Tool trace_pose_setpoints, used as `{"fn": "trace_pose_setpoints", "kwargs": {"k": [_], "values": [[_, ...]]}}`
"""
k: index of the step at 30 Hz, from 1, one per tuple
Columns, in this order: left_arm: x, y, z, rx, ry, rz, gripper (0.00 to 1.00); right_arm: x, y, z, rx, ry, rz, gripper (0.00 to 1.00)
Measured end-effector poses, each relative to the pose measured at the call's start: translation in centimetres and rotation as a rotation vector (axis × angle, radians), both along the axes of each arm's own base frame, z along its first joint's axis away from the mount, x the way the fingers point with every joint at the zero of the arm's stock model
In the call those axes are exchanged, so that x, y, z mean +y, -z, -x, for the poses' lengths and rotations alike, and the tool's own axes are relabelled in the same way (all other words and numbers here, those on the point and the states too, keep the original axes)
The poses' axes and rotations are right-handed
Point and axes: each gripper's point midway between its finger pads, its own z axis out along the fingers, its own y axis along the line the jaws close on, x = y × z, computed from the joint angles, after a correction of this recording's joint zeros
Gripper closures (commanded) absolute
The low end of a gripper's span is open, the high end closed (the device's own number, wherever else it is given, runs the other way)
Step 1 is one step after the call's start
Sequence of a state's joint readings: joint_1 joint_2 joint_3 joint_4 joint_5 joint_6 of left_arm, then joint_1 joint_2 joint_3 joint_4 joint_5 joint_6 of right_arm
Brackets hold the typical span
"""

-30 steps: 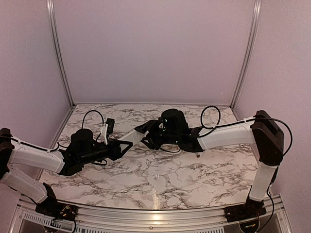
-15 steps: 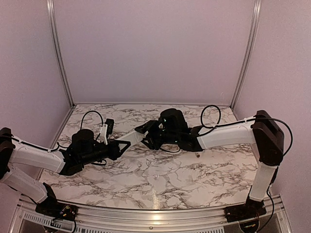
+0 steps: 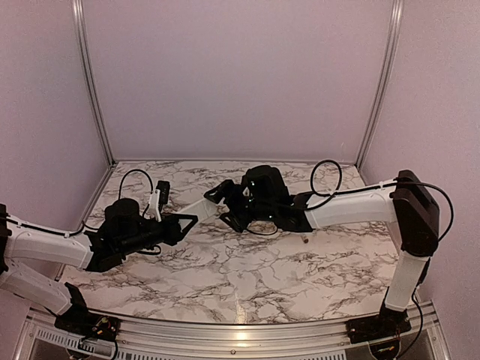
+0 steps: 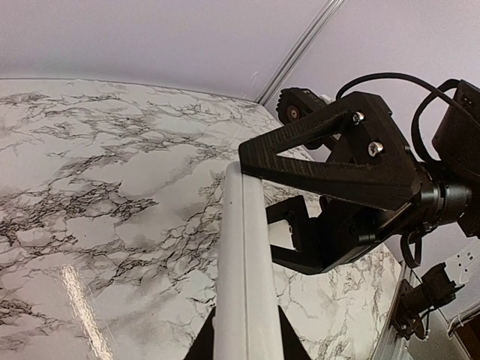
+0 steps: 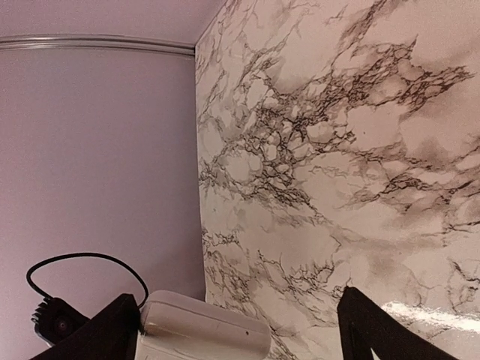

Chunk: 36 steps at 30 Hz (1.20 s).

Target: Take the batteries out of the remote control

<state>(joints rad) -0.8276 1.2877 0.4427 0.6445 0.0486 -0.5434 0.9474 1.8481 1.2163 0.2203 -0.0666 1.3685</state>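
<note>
The white remote control (image 3: pixel 201 208) is held off the table between the two arms. My left gripper (image 3: pixel 187 220) is shut on its near end. In the left wrist view the remote (image 4: pixel 241 255) runs edge-on out of the left gripper (image 4: pixel 244 341). My right gripper (image 3: pixel 220 205) is open around the remote's far end. In the right wrist view that end (image 5: pixel 204 330) lies against one finger (image 5: pixel 112 330), with a wide gap to the other. A tiny gold-brown battery (image 3: pixel 305 241) lies on the table under the right arm. The dark battery is not in view.
The marble table (image 3: pixel 247 277) is walled at the back and both sides. A small black and white part (image 3: pixel 160 189) with a cable sits on the left arm. The right arm's cable loops above its forearm (image 3: pixel 326 176).
My left gripper and the remote have shifted a little to the left and away from the arm bases. The left gripper has closed further and the right one has opened wider.
</note>
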Motion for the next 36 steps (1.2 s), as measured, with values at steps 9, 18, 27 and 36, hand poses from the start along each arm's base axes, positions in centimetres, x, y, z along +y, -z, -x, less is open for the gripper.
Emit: {"fn": "trace_pose_setpoints", "kwargs": {"k": [9,18,27,36], "values": [[1.1,-0.9,0.0,-0.022,-0.046,0.007,1.0,-1.8,-2.6,0.1,-0.213,-0.057,0.089,0.11],[2.1,0.2,0.0,-0.023,-0.084,-0.02,1.0,-6.0,-3.7,-0.2,-0.464,-0.157,0.233,0.06],[2.3,0.5,0.7,-0.038,-0.056,-0.006,1.0,-7.9,-4.8,1.5,-0.612,-0.256,0.302,0.08],[0.9,-0.5,1.9,-0.06,0.048,0.03,1.0,-9.2,-4.2,3.5,-0.659,-0.337,0.355,0.11]]}}
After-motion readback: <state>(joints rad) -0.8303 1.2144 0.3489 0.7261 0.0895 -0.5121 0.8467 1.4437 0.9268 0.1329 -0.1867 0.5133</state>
